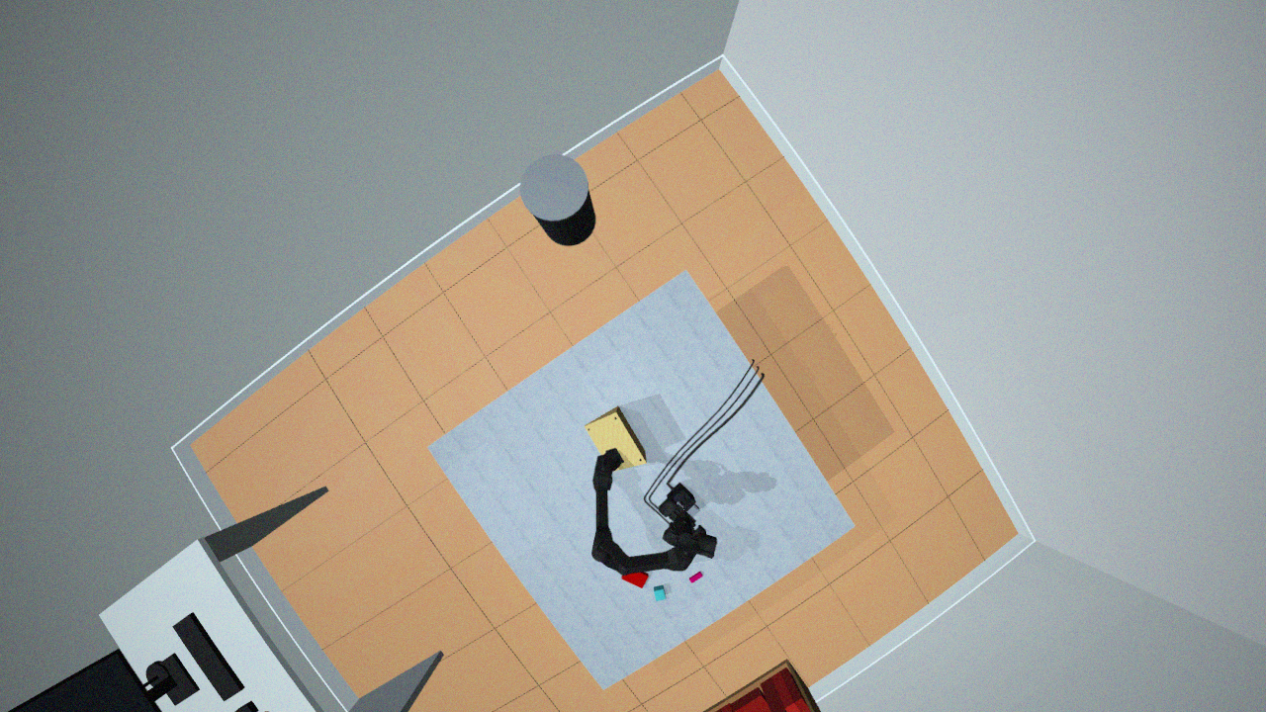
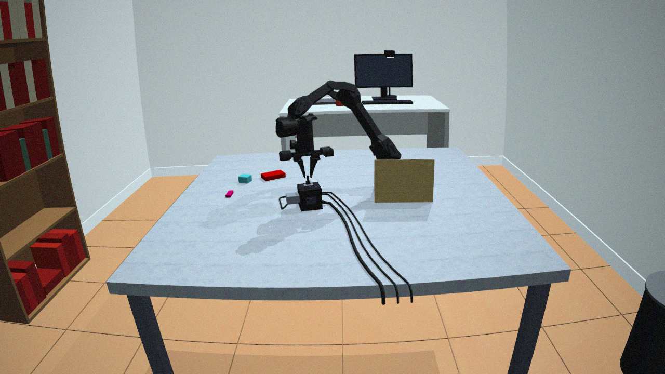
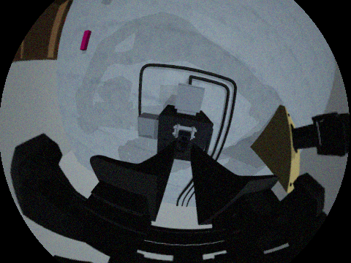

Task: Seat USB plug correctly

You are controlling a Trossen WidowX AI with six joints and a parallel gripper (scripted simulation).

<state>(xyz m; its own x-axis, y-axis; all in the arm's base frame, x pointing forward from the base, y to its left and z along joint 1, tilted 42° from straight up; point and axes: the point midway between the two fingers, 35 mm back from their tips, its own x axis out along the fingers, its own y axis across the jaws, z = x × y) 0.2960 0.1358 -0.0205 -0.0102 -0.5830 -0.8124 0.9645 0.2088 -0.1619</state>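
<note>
The power cube (image 1: 679, 497) (image 2: 310, 200) (image 3: 205, 128) stands upright on the table. The small black USB plug (image 2: 307, 181) (image 3: 183, 136) stands upright in the light-rimmed socket (image 3: 184, 127) on its top. My gripper (image 2: 307, 177) (image 3: 183, 146) points straight down over the cube. Its fingers are slightly open, one tip on each side of the plug's upper end, with a narrow gap between them in the wrist view. How deep the plug sits and which way round it is cannot be told. In the top view the arm hides the plug.
Grey plugs (image 2: 292, 198) (image 3: 189, 98) stick out of the cube's sides. Black cables (image 1: 708, 431) (image 2: 355, 232) run over the table edge. A tan block (image 1: 610, 432) (image 2: 403, 181) stands by the arm base. Red (image 2: 273, 175), teal (image 2: 244, 178) and magenta (image 2: 229, 193) blocks lie behind and left.
</note>
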